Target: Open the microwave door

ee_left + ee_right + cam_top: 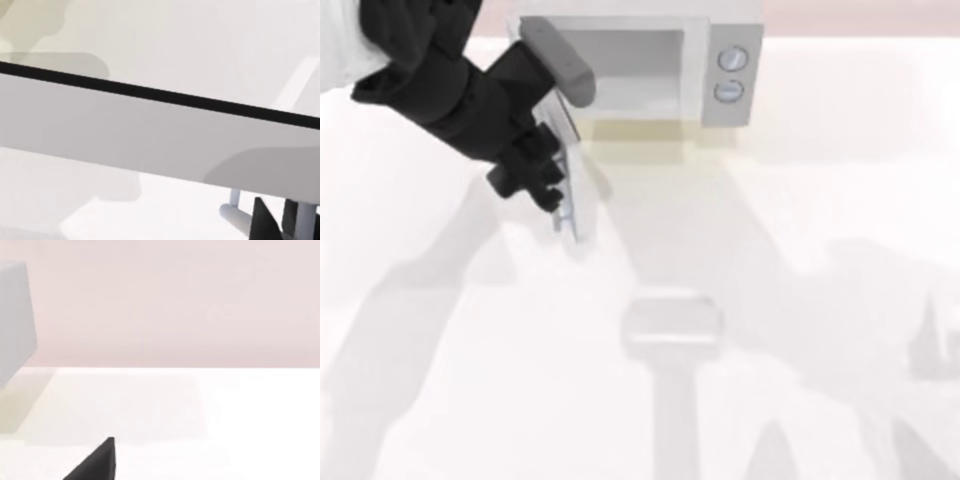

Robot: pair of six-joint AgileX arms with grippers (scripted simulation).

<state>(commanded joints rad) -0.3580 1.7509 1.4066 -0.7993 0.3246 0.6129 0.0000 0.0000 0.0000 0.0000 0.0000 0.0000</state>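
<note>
The microwave door (568,180) stands swung well out from the microwave (650,70), hinged at the oven's left side, its free edge pointing down the desk (800,300) so the pale cavity lies open beside the two knobs (731,75). The left gripper (545,185) is at that free edge, its jaws closed around the thin handle strip, with the panel just beyond them on the oven's side. In the left wrist view the door (150,135) fills the frame edge-on. The opening looks nearly done; to finish well, the pull should follow the door's arc about its hinge rather than a straight line, so the handle does not twist or slip from the jaws. The right gripper (95,462) is parked well off to the right; whether its jaws are open cannot be told.
</note>
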